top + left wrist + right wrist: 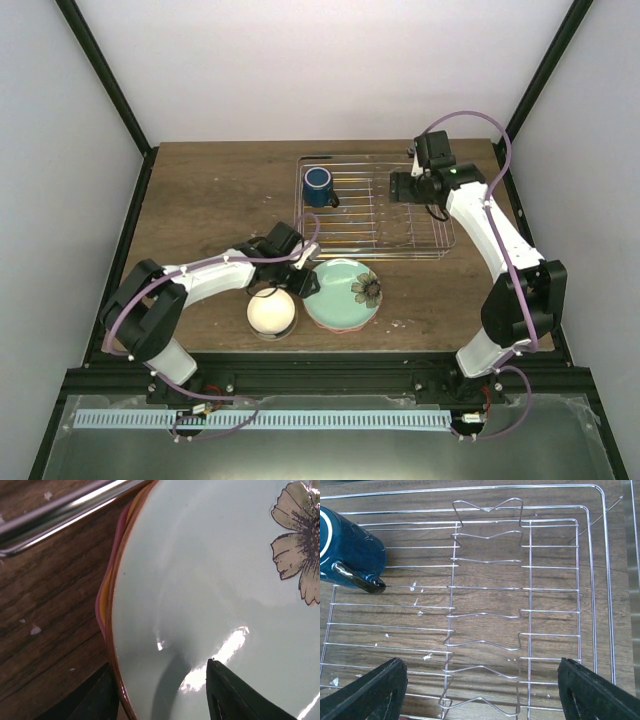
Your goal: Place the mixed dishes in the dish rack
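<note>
One green plate [335,300] with a brown-and-cream flower painted on it is lying on the wooden table [200,200], just in front of the dish rack [420,225]. It is sitting on top of one pink plate [101,607]. Only a thin pink edge is peeking out on the left, and the green plate's orange rim is showing above it. One cream bowl [271,313] is sitting just to the left of the two plates, near the front of the table. One dark blue mug [318,185] is standing inside the rack at its left end, with its open side down. Two arms are working here. The left pincer [159,667] is sitting at the left edge of the green plate. Its two fingers are standing partly apart, one finger [100,695] outside the rim and the other finger [235,695] over the shiny green face, so the rim is lying between them. It is closing, and I cannot tell if the fingers are touching the plate. The right pincer [480,662] is hanging over the rack with its fingers spread wide, holding nothing, and only bare wires are showing between them.
</note>
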Controlling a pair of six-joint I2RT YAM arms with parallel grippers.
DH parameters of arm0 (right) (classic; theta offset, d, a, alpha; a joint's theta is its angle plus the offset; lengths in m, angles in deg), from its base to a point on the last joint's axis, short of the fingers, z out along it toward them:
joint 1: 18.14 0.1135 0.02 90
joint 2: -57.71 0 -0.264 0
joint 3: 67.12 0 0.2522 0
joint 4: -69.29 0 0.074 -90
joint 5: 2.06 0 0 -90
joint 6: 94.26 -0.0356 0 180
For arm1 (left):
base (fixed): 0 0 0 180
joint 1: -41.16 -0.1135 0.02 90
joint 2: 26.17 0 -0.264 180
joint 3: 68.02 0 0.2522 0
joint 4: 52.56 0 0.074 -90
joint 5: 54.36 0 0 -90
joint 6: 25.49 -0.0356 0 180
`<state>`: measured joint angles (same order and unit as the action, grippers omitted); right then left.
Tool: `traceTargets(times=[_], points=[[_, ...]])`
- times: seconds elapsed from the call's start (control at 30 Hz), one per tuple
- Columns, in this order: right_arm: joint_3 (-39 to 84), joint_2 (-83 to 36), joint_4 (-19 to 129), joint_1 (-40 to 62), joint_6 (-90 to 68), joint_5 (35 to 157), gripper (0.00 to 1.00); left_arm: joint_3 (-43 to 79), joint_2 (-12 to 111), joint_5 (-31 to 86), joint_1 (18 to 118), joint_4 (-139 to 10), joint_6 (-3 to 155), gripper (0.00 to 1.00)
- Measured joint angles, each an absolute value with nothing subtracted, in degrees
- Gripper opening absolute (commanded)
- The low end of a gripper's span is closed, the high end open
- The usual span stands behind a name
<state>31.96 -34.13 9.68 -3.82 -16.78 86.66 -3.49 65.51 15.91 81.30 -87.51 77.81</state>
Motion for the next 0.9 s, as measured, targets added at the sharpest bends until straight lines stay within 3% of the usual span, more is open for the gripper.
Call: traceTargets(times=[0.13,0.57,0.9], points=[[31.3,-34.0,9.8,-3.8,-16.8,86.6,0.83,-3.8,65.6,16.6,81.1,-87.5,77.9,0.29],[30.0,-33.7,9.9,-3.8,-16.8,86.6,0.84,-2.7,64.3,17.8,81.0,-89.9,78.4,0.00],[27.0,-32.1,10.7,-3.8,-15.9,87.6,0.84,-1.7,61.6,17.0,81.1,-93.3,79.2,0.00]])
